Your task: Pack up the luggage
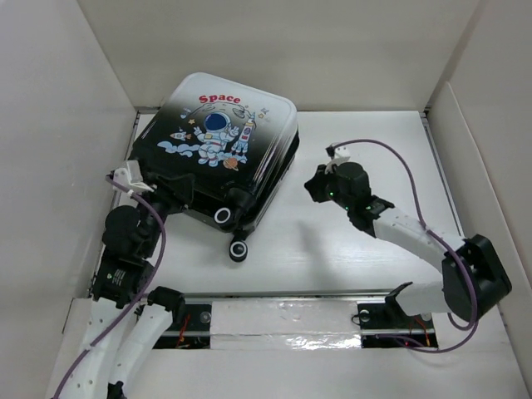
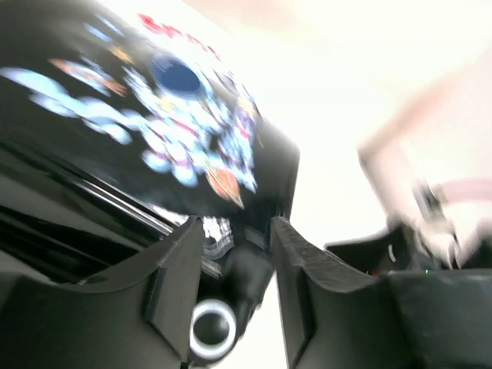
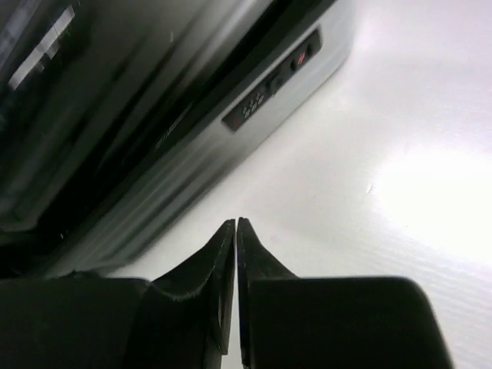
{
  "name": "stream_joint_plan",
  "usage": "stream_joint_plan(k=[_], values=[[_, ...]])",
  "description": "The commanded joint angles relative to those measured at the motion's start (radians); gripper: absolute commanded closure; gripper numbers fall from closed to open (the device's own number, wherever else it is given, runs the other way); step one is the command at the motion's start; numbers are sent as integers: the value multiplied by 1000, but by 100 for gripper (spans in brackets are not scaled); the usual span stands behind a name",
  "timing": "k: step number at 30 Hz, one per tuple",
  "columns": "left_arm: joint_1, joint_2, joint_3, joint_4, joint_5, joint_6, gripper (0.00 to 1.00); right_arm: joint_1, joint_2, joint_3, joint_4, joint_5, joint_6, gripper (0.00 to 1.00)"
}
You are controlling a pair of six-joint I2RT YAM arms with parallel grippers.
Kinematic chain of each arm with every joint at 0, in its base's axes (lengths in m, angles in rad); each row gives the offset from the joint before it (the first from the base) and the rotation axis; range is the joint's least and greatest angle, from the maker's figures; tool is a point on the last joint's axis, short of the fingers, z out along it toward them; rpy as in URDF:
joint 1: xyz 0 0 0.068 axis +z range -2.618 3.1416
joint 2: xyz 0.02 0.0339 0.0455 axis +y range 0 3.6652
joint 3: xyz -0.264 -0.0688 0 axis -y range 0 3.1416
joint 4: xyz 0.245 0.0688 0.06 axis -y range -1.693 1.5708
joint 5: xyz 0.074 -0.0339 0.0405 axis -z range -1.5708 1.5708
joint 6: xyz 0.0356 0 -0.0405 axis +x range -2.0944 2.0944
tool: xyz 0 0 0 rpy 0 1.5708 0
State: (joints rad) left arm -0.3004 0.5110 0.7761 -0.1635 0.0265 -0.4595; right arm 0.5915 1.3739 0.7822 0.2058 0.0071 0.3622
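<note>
The left gripper (image 2: 234, 227) has its fingers apart, and in the gap between them its wrist camera shows a black wheel (image 2: 211, 329) with a pale ring. This picture is smeared, so I cannot tell if the fingers (image 2: 178, 269) touch the wheel's mount or only stand at both sides of it. From the top camera this gripper is at the near left corner of the luggage (image 1: 218, 145), and its tips are hidden there against the black shell. The right gripper (image 3: 236, 221) has its two fingers pressed together with nothing between them. It is well above the white table (image 1: 366, 241), near the right side wall of the suitcase but apart from it. In its view the side wall is cut off by the frame, and only a small lock panel (image 3: 270, 86) is seen, too blurred to read. The luggage lies closed at the far left of the table, its astronaut print (image 1: 218, 129) facing up and two wheels pointing to the near side.
</note>
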Motion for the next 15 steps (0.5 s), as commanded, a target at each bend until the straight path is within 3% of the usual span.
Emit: stream_joint_plan(k=[1,2,5,7,9,15], values=[[1,36,29,-79,-295,-180,64,-65,-64,17,5,48,-48,92],[1,72,-13,-121,-407,-332,68,-164,-70,90,-8,-57,-87,95],[1,69,-58,-123,-468,-459,68,-206,-33,205,-43,-133,-114,91],[1,41,-99,-120,-523,-565,68,-280,34,282,-52,-207,-115,82],[1,11,-159,-102,-542,-596,68,-326,100,415,-55,-251,-94,63],[1,-46,-302,-140,-572,-685,72,-391,494,805,-166,-254,-56,38]])
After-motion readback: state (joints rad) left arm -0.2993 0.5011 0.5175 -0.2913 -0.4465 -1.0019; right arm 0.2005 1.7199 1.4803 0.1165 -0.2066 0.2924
